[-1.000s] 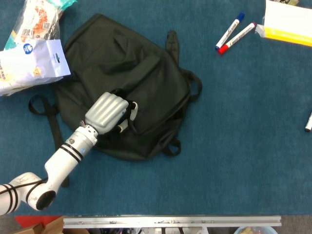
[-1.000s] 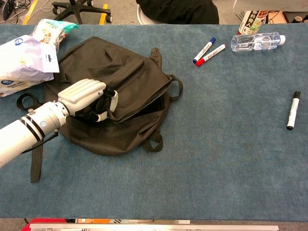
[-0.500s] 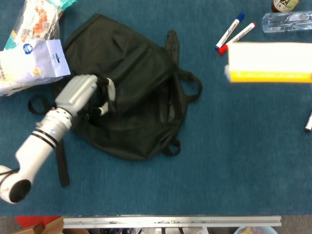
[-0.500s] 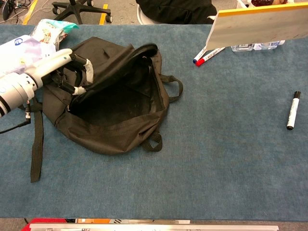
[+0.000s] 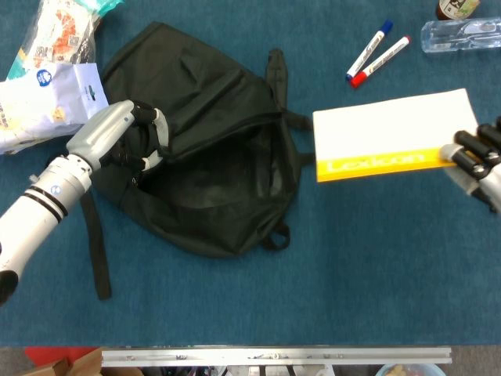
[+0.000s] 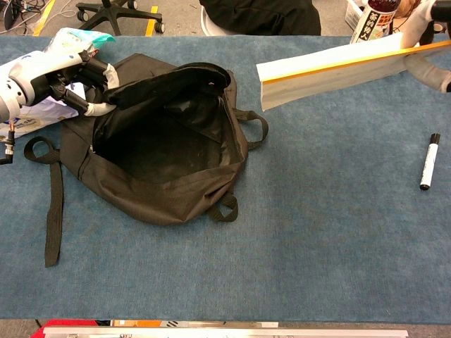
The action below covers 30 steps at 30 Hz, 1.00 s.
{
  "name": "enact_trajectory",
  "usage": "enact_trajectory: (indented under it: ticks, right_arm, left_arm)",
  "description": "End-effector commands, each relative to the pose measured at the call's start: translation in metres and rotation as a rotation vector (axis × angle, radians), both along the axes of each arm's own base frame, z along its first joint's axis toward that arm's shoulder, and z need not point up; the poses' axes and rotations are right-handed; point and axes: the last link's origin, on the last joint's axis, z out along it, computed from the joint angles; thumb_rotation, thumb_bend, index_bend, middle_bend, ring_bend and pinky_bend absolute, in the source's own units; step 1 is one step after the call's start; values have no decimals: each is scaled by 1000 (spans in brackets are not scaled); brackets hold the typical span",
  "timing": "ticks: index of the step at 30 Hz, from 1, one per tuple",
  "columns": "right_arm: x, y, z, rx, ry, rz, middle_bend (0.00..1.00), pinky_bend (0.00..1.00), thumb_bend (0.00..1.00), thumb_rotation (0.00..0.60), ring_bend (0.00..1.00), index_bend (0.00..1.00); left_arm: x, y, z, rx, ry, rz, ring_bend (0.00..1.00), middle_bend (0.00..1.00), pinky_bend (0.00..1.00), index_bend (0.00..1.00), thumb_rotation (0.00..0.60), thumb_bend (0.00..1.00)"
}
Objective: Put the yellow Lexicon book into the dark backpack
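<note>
The dark backpack (image 5: 211,157) (image 6: 162,141) lies on the blue table with its mouth held wide open. My left hand (image 5: 121,133) (image 6: 74,70) grips the upper flap at the backpack's left side and lifts it. The yellow and white Lexicon book (image 5: 387,145) (image 6: 331,69) hangs in the air to the right of the backpack, its near end pointing toward the opening. My right hand (image 5: 477,160) (image 6: 430,42) holds the book by its far right end, at the frame's edge.
White and printed packets (image 5: 51,78) (image 6: 35,77) lie at the back left beside the backpack. Two markers (image 5: 377,51) and a water bottle (image 5: 462,31) lie behind the book. A black marker (image 6: 427,162) lies at the right. A loose strap (image 6: 53,211) trails toward the front left.
The left hand has pulled the flap up and left, opening the backpack wider. The book has come down and leftward toward the opening, and the right hand now shows.
</note>
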Motion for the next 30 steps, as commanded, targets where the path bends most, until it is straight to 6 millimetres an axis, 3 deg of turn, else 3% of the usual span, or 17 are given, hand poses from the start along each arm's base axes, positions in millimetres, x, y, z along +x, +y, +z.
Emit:
enact_trajectory:
  ticks: [1,21,30]
  right_arm:
    - [11,-3,-10,24,14,39,796,670,314,600,676,867]
    - [79,-41,-115,136,86,240,805,675,311,600,684,874]
    - [103,-60,-158,149,17,275,806,675,305,600,686,875]
  left_arm:
    - [4,5,9,-21,-10,13,631,730,166,745,600,393]
    - [5,14,32,-76,-31,87,620,724,166,730,600,393]
    - [2,14,40,-83,-35,120,620,724,165,729,600,393]
